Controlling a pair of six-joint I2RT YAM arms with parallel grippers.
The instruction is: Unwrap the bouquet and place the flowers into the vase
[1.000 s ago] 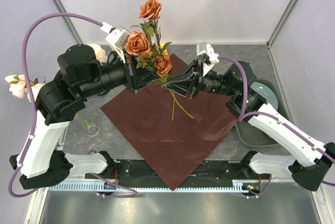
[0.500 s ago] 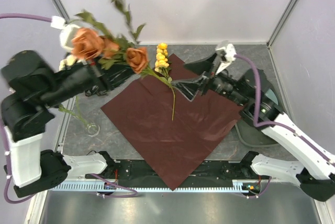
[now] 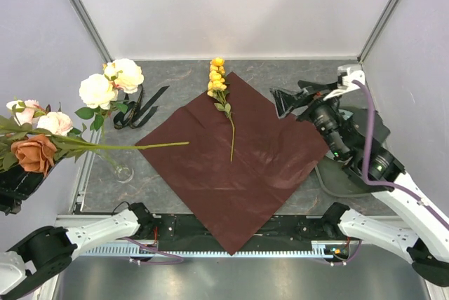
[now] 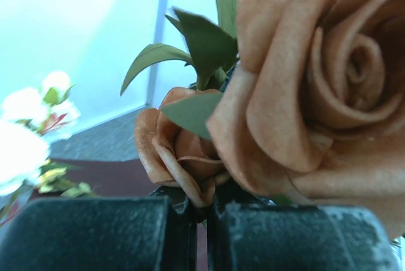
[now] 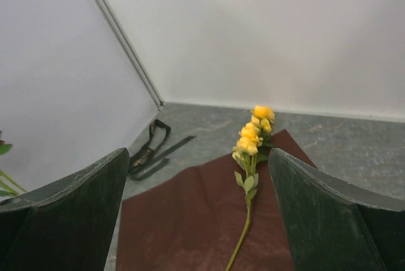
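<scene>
Maroon wrapping paper (image 3: pixel 238 174), yellow sprig (image 3: pixel 217 79), rust-orange rose (image 3: pixel 33 153), cream-white roses (image 3: pixel 112 83), black ribbon (image 3: pixel 137 107).

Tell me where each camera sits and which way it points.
Top: above and behind the arms, looking down on the dark red paper; both arms show.
Left wrist: on the left hand, close on the orange roses it grips; shut fingers below.
Right wrist: faces the back wall over the yellow flower and black ribbon; the right hand, open, frames it.
Shared: top and right wrist both show paper, flower, ribbon.
</scene>
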